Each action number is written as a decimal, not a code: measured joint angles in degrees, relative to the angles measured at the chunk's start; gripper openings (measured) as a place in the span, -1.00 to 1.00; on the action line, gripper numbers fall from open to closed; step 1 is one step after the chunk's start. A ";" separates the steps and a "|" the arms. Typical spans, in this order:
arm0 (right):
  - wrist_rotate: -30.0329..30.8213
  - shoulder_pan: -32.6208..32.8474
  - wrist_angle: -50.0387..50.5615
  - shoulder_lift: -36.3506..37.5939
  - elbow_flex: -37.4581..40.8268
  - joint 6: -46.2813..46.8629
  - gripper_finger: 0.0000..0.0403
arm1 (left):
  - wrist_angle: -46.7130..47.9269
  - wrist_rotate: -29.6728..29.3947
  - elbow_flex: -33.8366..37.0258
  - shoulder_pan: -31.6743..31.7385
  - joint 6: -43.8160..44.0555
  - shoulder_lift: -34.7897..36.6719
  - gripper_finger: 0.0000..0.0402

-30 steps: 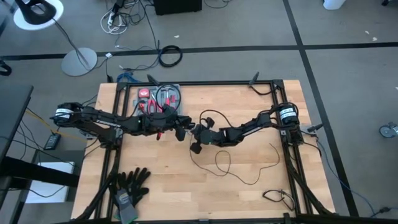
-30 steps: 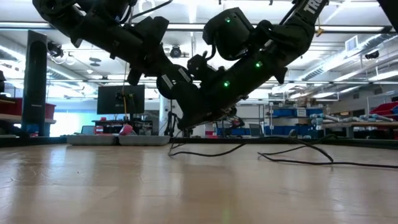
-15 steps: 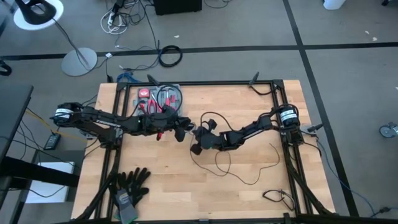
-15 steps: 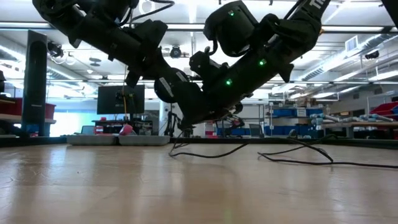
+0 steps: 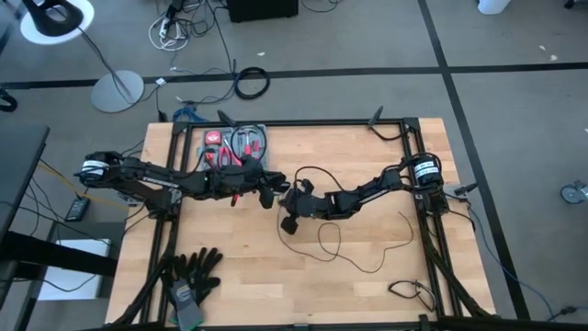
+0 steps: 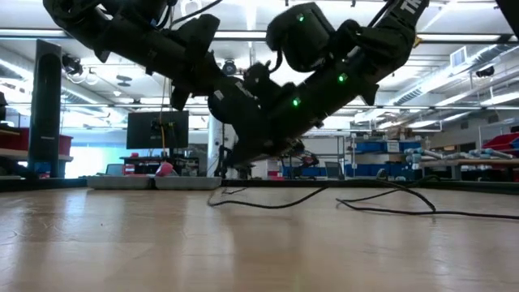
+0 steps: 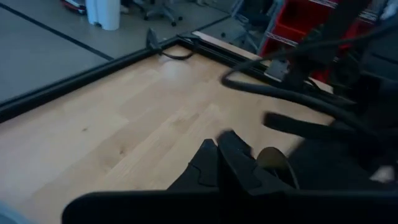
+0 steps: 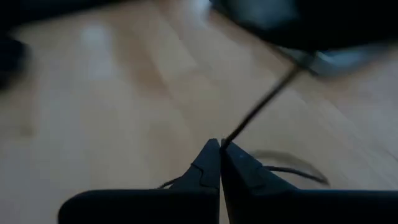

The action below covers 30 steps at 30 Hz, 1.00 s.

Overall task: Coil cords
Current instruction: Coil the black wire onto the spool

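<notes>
The cord (image 5: pixel 354 257) is a thin black wire lying in loose loops on the wooden table, right of centre; in the low view the cord (image 6: pixel 276 203) snakes flat across the boards. My right gripper (image 5: pixel 288 223) reaches in from the right to the table's middle and is shut on the cord (image 8: pixel 255 112). My left gripper (image 5: pixel 277 195) reaches in from the left and is shut close beside it, a little farther back. In its own view my left gripper (image 7: pixel 219 140) shows nothing clearly between the fingers. No puck shows. My right gripper pinches the cord (image 8: pixel 227 142) between its two fingertips. The fingers slant down toward the table from the right. From the tips the wire runs off straight and taut, clear of the boards. My left gripper: whether it touches the cord, I cannot tell.
A tray of red-handled tools (image 5: pixel 234 145) sits at the far left of the table. Black gloves (image 5: pixel 193 274) lie at the near left corner, and a small wire bundle (image 5: pixel 409 292) at the near right. Black frame rails (image 5: pixel 432 248) run along the table's edges.
My right gripper has turned a little at the wrist, staying shut on the cord and nearly in place. The slack stretch of cord on the table below it has slid a little farther out along the boards. My left gripper has kept still.
</notes>
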State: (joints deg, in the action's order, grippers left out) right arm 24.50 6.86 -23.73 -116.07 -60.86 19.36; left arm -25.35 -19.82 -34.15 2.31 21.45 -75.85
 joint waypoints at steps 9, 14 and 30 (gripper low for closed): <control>-2.60 0.07 -9.63 0.00 -0.02 -8.78 -1.00 | 0.15 -6.46 -0.02 0.26 0.27 -0.17 -1.00; 4.73 0.22 -11.89 -0.04 0.00 -9.11 -1.00 | 3.15 -8.31 -0.02 0.32 1.80 -1.87 -1.00; -15.16 -4.94 -17.13 0.65 0.12 -12.96 -1.00 | 6.41 -5.75 -0.11 0.26 3.22 -4.46 -1.00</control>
State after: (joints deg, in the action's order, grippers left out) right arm 9.34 1.92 -40.85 -115.42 -60.74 6.40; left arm -18.94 -25.57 -34.26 2.57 24.67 -80.31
